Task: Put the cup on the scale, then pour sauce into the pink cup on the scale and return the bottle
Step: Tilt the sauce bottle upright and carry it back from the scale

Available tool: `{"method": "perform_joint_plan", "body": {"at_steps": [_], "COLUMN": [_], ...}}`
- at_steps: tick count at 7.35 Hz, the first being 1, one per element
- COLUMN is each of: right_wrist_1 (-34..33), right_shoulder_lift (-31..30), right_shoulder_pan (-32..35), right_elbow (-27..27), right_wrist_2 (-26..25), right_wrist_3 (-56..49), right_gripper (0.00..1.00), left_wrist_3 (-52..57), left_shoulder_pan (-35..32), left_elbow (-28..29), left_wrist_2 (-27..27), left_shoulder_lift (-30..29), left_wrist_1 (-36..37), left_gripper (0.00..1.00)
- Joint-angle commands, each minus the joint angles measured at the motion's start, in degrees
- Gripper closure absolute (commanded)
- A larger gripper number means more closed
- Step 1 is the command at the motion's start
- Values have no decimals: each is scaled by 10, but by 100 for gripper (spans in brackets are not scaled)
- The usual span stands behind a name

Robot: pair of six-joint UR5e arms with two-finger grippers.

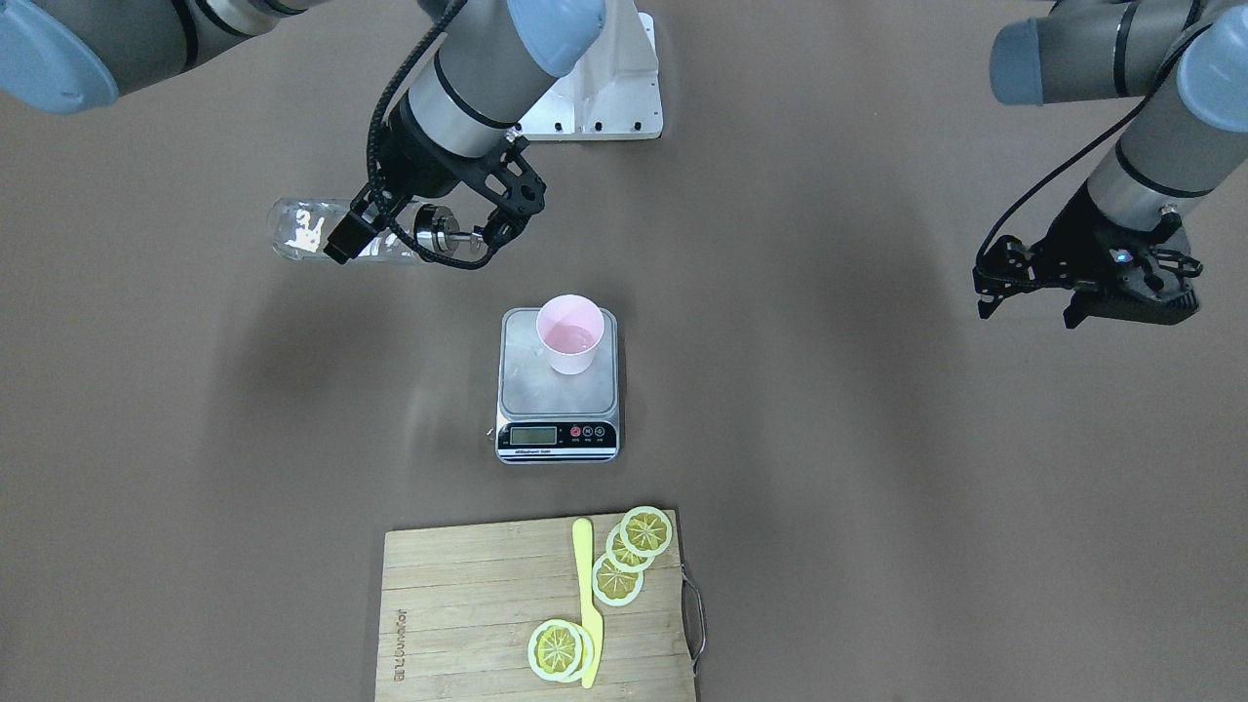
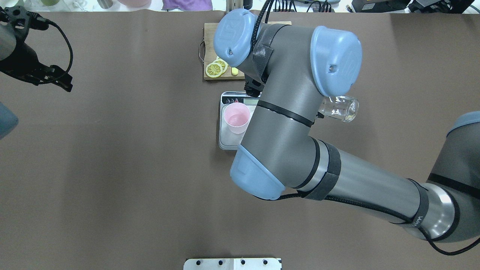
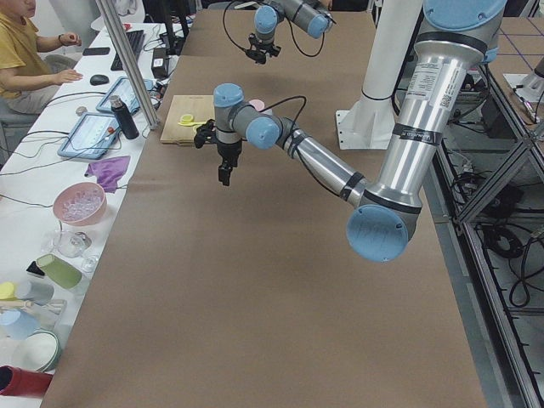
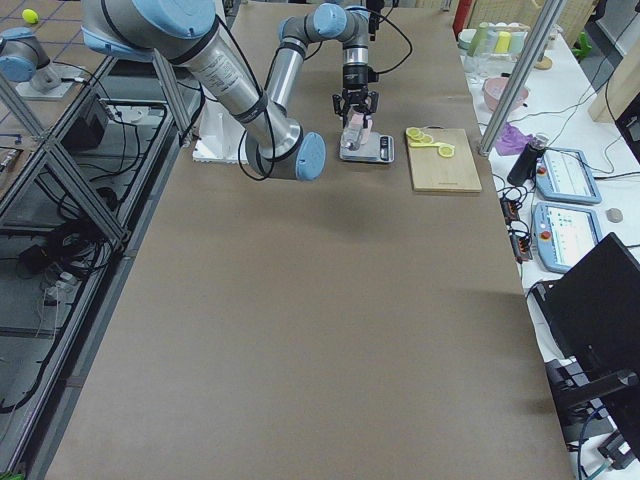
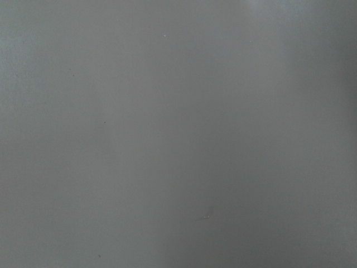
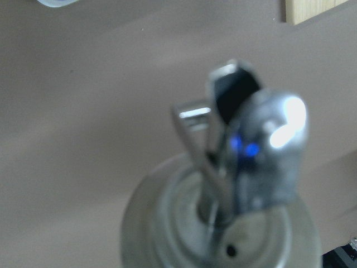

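Observation:
The pale pink cup [image 1: 570, 333] stands upright on the far part of the silver plate of the scale [image 1: 558, 400]; both also show in the overhead view, the cup [image 2: 236, 117] and the scale [image 2: 225, 140]. My right gripper [image 1: 414, 229] is shut on the clear glass bottle [image 1: 302, 229] and holds it about level in the air, beyond the scale and off to one side. Its steel cap [image 1: 441, 234] and spout point toward the scale. The right wrist view shows the cap [image 6: 223, 223] blurred and close. My left gripper [image 1: 1029, 297] is open and empty, far off to the side.
A wooden cutting board [image 1: 468, 614] with lemon slices [image 1: 634, 546] and a yellow knife [image 1: 585, 595] lies on the operators' side of the scale. The white robot base plate [image 1: 609, 107] is behind the scale. The right arm's bulk [image 2: 288, 123] hides part of the scale from overhead.

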Motion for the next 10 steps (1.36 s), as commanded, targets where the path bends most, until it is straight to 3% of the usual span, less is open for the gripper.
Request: {"method": "perform_joint_plan", "body": {"at_steps": [1, 2, 4, 6, 10], "right_wrist_1": [38, 71, 106, 145, 254], "right_shoulder_lift": [-21, -82, -111, -170, -258], "right_shoulder_pan": [26, 43, 80, 128, 192], "right_elbow": [38, 102, 132, 181, 196], "right_wrist_2": [48, 81, 120, 196, 284], "right_wrist_3": [1, 0, -5, -13, -16], "right_gripper": [44, 44, 43, 43, 43], "left_wrist_3": [1, 1, 1, 1, 1], "left_shoulder_pan": [0, 0, 1, 1, 1], "left_elbow": [0, 1, 0, 0, -2], "left_wrist_2": [0, 1, 1, 3, 6], "left_shoulder_lift": [0, -1, -2, -3, -4], "left_wrist_1": [0, 0, -1, -1, -5], "left_gripper": [7, 7, 7, 7, 7]}}
